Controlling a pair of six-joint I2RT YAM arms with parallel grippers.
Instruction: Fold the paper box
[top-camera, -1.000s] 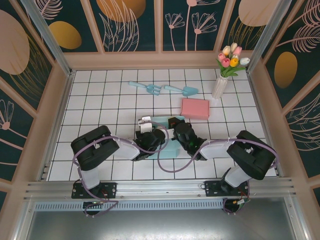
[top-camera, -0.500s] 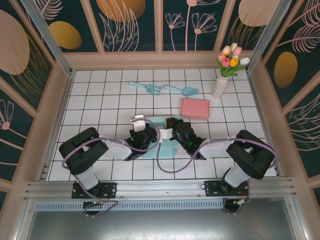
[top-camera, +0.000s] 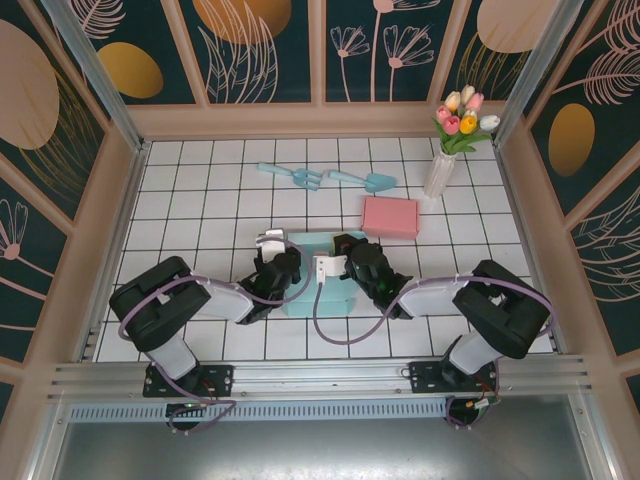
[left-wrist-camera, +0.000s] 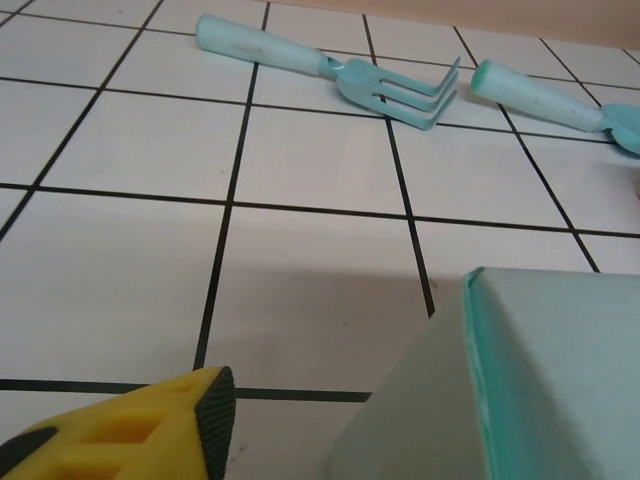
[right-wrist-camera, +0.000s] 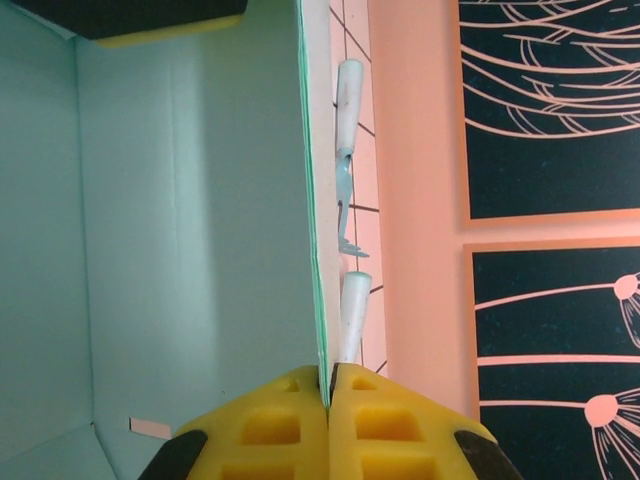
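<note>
The teal paper box (top-camera: 335, 297) lies at the middle of the desk (top-camera: 200, 200) between the two arms, with a pink box (top-camera: 390, 217) near it on the far right side. Right gripper (right-wrist-camera: 328, 385): jaws closed tight on the edge of one box wall, the yellow pads pressed together over it. Left gripper (top-camera: 275, 250): jaws parted and holding nothing, the one visible pad (left-wrist-camera: 215, 395) just beside the box's corner and not touching it.
</note>
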